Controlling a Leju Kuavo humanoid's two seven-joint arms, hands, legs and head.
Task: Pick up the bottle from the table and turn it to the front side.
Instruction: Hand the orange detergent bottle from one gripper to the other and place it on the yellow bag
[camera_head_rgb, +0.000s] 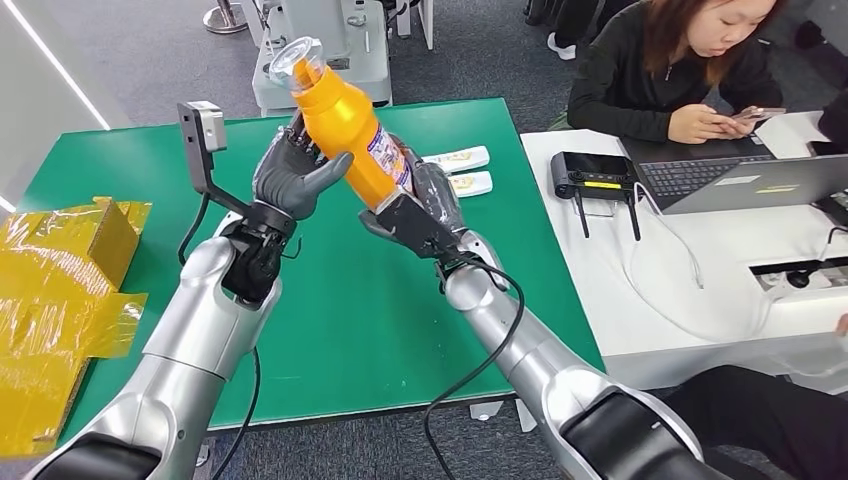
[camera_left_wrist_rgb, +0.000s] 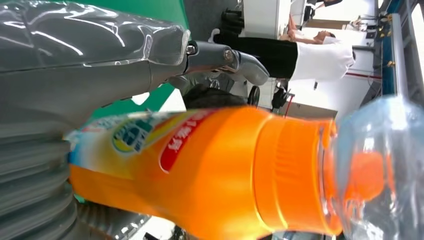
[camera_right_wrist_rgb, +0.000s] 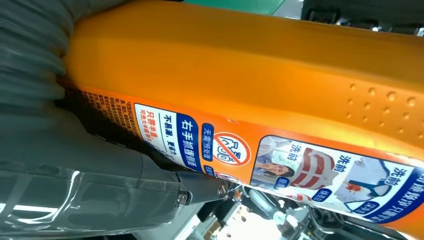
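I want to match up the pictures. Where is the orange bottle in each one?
Head view: orange bottle in the upper middle, tilted, clear cap up-left, held between the left hand and right hand.
Left wrist view: it spans the middle and lower part, cap at right.
Right wrist view: its body and label cross the picture.
Shared landmark: the green table.

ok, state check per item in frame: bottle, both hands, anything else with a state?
bottle: lifted off the green table, tilted, clear cap on
left hand: holds the bottle's upper body
right hand: holds the bottle's lower end
laptop: open
yellow-wrapped box: on the table, wrap crumpled
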